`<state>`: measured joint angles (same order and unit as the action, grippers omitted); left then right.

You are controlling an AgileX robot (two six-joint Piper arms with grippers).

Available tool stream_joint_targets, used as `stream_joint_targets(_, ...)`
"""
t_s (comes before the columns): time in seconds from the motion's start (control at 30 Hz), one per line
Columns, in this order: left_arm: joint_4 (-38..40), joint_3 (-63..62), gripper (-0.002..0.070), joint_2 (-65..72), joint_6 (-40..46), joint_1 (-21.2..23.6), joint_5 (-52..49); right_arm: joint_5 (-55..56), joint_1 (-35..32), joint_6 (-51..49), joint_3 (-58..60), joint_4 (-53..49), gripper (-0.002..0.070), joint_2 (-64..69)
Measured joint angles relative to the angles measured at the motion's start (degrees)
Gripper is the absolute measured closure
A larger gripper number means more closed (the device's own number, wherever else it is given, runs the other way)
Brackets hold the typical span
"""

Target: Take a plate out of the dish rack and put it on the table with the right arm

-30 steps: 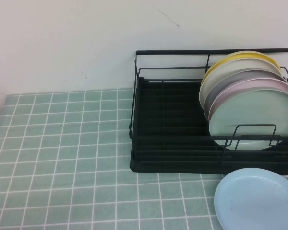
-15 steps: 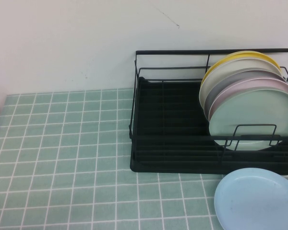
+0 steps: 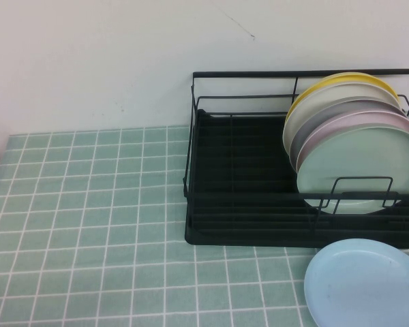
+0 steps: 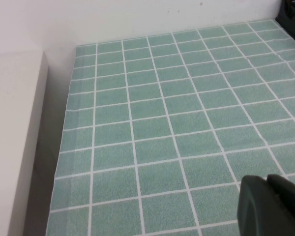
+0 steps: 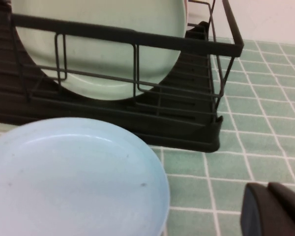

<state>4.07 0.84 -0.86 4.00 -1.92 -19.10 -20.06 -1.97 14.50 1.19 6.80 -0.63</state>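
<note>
The mint-green plate (image 3: 360, 163) stands upright at the front of a row of plates in the right end of the black wire dish rack (image 3: 238, 204). It also shows in the right wrist view (image 5: 103, 54) behind the rack's front wires (image 5: 137, 37). My right gripper (image 5: 268, 187) is shut and empty, low over the tiled table (image 3: 88, 204), in front of the rack's corner and apart from the plate. My left gripper (image 4: 266, 179) is shut and empty over bare tiles, far from the rack. Neither arm shows in the high view.
A light blue plate (image 3: 365, 283) lies flat on the table in front of the rack, also in the right wrist view (image 5: 69, 177). Pink (image 3: 368, 122), grey (image 3: 347, 109), white (image 3: 320, 102) and yellow (image 3: 347, 78) plates stand behind the mint one. A white ledge (image 4: 14, 137) borders the table's left edge.
</note>
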Motion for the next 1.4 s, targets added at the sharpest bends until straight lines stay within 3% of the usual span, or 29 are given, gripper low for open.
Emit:
stream_joint_targets(0.17, 0.0, 0.0, 0.0678, 0.0, 0.0, 0.0, 0.0, 0.4, 0.0, 0.0, 0.0, 5.1, 0.0678, 0.0)
stream_joint_targets(0.43, 0.0, 0.0, 0.0678, 0.0, 0.0, 0.0, 0.0, 12.1, 0.0, 0.0, 0.4, 29.1, 0.0678, 0.0)
stream_joint_targets(0.6, 0.0, 0.0, 0.0678, 0.0, 0.0, 0.0, 0.0, 16.4, 0.0, 0.0, 0.4, 33.6, 0.0678, 0.0)
stream_joint_targets(0.97, 0.0, 0.0, 0.0678, 0.0, 0.0, 0.0, 0.0, -0.4, 0.0, 1.6, -2.1, 38.4, 0.0678, 1.5)
stream_joint_targets(1.2, 0.0, 0.0, 0.0678, 0.0, 0.0, 0.0, 0.0, -14.1, 0.0, 10.5, -15.2, 37.3, 0.0678, 18.9)
stream_joint_targets(1.4, 0.0, 0.0, 0.0678, 0.0, 0.0, 0.0, 0.0, -19.0, 0.0, 23.1, -29.2, 35.7, 0.0678, 38.2)
